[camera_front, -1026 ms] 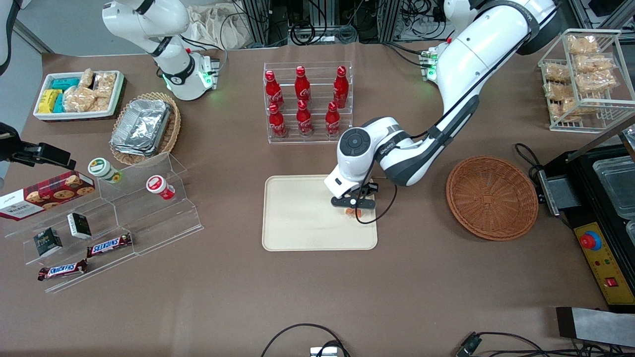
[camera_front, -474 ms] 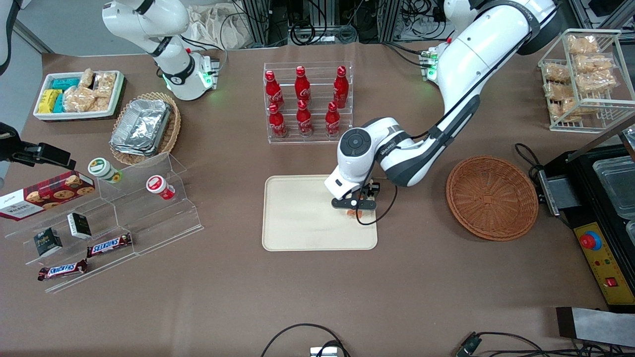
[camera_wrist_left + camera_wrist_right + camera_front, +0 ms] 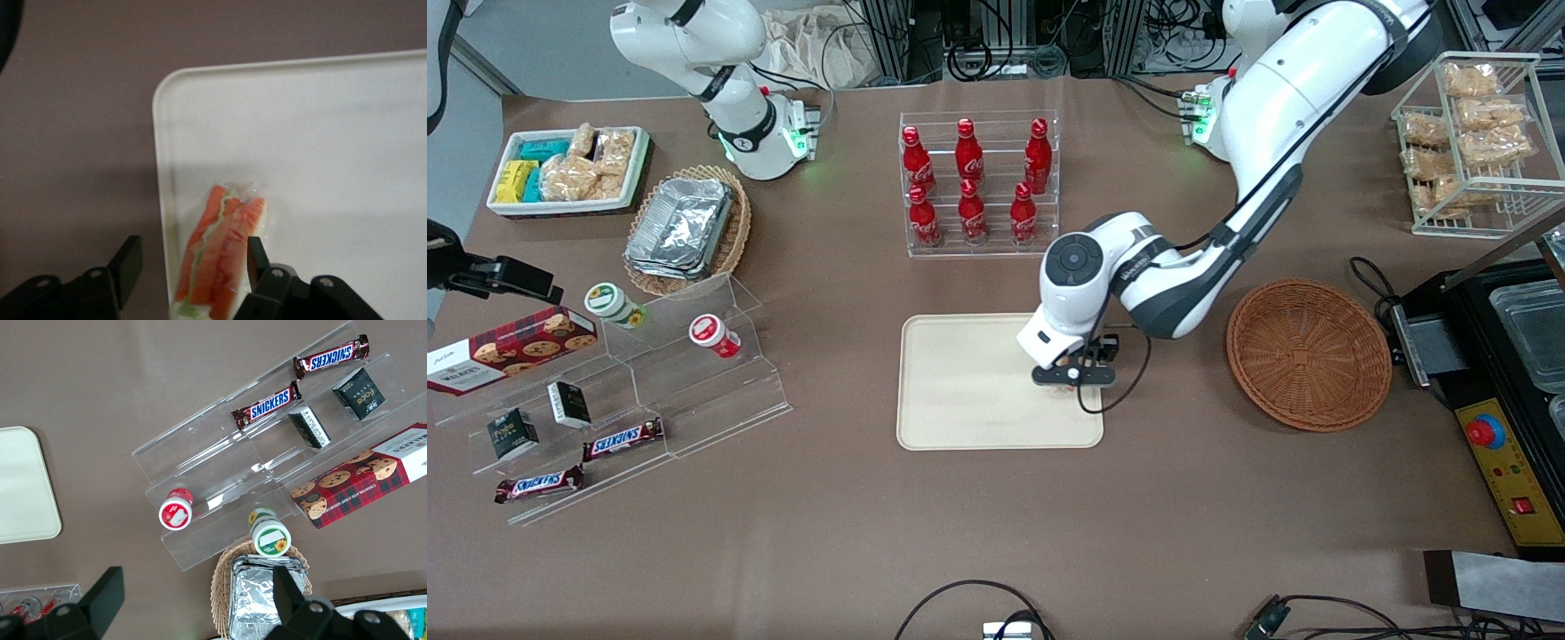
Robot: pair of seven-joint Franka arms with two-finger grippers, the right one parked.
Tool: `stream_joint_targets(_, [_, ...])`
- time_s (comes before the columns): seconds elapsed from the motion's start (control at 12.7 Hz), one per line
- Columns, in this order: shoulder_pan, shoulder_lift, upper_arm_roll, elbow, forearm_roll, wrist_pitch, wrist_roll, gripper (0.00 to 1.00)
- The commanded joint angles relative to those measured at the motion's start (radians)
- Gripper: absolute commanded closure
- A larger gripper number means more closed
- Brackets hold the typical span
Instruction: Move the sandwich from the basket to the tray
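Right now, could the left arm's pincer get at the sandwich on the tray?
Probably yes. The pincer hangs open directly above the sandwich, which lies on the tray near its edge, with nothing between them.

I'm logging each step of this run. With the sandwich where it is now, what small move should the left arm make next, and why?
Probably lift the end effector straight up. The sandwich already lies on the tray, close to its rim, and the fingers stand open, apart from the wrap. The basket holds nothing, so only retreat seems left.
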Motion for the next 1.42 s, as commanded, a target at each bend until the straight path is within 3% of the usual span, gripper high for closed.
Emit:
stream_joint_targets(0.0, [0.029, -0.054, -0.009, 0.017, -0.016, -0.039, -0.013, 0.29])
stream_joint_targets(0.71, [0.196, -0.152, -0.006, 0.182, -0.039, -0.197, 0.004, 0.28])
stream_joint_targets(1.34, [0.288, -0.191, -0.001, 0.258, -0.121, -0.321, 0.221, 0.26])
